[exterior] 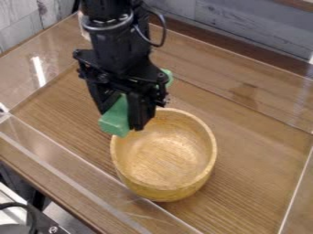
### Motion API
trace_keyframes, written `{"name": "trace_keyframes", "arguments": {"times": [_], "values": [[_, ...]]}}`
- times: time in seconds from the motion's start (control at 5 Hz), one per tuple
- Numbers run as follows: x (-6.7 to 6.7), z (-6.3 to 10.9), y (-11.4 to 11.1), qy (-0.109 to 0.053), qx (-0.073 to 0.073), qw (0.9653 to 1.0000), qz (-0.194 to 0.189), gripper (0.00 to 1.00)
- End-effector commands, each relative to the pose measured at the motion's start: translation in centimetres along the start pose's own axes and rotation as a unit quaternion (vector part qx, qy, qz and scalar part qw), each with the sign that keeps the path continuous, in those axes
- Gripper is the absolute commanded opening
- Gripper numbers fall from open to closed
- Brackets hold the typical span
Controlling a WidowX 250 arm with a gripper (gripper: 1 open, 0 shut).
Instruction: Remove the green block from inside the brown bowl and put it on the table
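My black gripper (127, 111) hangs over the left rim of the brown bowl (171, 169), shut on the green block (113, 119). The block is lifted clear of the bowl's floor and sits at the bowl's upper left edge, partly covered by the fingers. The light tan wooden bowl stands empty on the wood-grain table (239, 87), near the front middle.
Clear plastic walls (55, 151) edge the table along the front and left sides. Bare tabletop stretches to the left of the bowl and behind it to the right. A grey plank backdrop (257, 23) runs along the back.
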State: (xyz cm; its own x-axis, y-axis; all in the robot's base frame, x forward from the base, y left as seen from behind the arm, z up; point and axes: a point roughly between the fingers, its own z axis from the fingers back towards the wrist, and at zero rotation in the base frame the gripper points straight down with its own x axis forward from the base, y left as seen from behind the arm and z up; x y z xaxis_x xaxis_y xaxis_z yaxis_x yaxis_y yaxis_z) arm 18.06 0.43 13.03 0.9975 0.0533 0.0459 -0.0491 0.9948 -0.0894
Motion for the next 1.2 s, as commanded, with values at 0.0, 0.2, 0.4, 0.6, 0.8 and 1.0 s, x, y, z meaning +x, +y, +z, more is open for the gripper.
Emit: {"name": "trace_keyframes", "arguments": {"times": [0.0,0.2,0.4,0.6,0.8,1.0], "values": [[0.5,0.2,0.4,-0.018,0.005,0.9998,-0.001,0.00],[0.7,-0.3,0.7,-0.020,0.008,0.9998,0.002,0.00],[0.8,-0.1,2.8,-0.022,0.010,0.9997,-0.001,0.00],[1.1,-0.1,6.1,-0.025,0.016,0.9996,-0.003,0.00],[1.6,-0.4,9.9,-0.029,0.024,0.9993,0.003,0.00],[2.1,-0.7,11.4,-0.029,0.031,0.9991,0.005,0.00]]}}
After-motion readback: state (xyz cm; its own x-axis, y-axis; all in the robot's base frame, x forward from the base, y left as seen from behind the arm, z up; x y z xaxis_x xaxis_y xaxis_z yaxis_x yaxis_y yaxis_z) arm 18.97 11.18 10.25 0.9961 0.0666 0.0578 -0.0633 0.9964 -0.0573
